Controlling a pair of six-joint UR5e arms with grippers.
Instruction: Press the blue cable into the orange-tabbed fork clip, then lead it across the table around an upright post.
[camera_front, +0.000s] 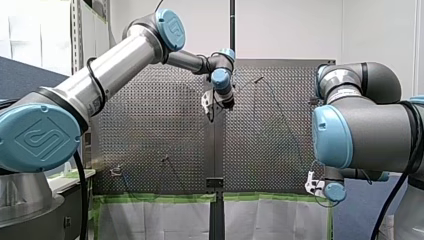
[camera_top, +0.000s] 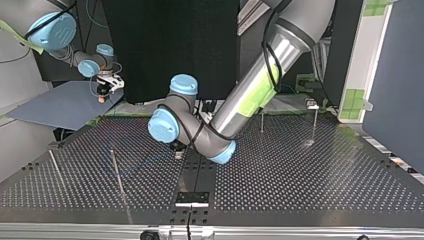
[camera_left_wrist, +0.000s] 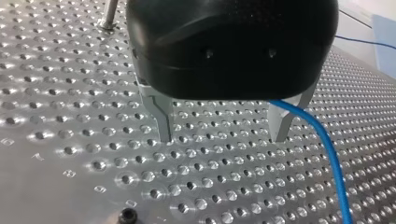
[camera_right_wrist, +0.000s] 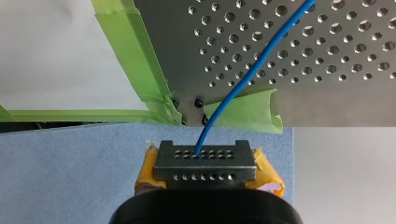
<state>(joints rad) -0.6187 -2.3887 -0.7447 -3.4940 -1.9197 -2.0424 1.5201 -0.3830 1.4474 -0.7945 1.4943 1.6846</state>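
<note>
Across the middle of the table views, a wide silver metal counter full of small holes (camera_top: 300, 170) is seen. Over its middle, the black left end effector with bare metal fingers (camera_left_wrist: 222, 137) is held low and wide open, with nothing between the fingers. Off the counter's edge, over a flat blue-grey sheet (camera_top: 60, 105), the right end effector with yellow pads (camera_right_wrist: 205, 161) is pinched tight on the thin blue cable (camera_left_wrist: 331, 154). The cable is led out over the counter and passes just beside one left finger. A thin upright metal post (camera_left_wrist: 110, 11) is seen farther off, past the left end effector. The orange-tabbed fork clip cannot be made out. Since no clip is seen holding the cable, the clip step is judged to be the one in hand. For the next move, the left end effector would need to be slid sideways until the cable lies between its fingers. Then it would need to be closed softly, so the cable can be carried and pressed down.
</note>
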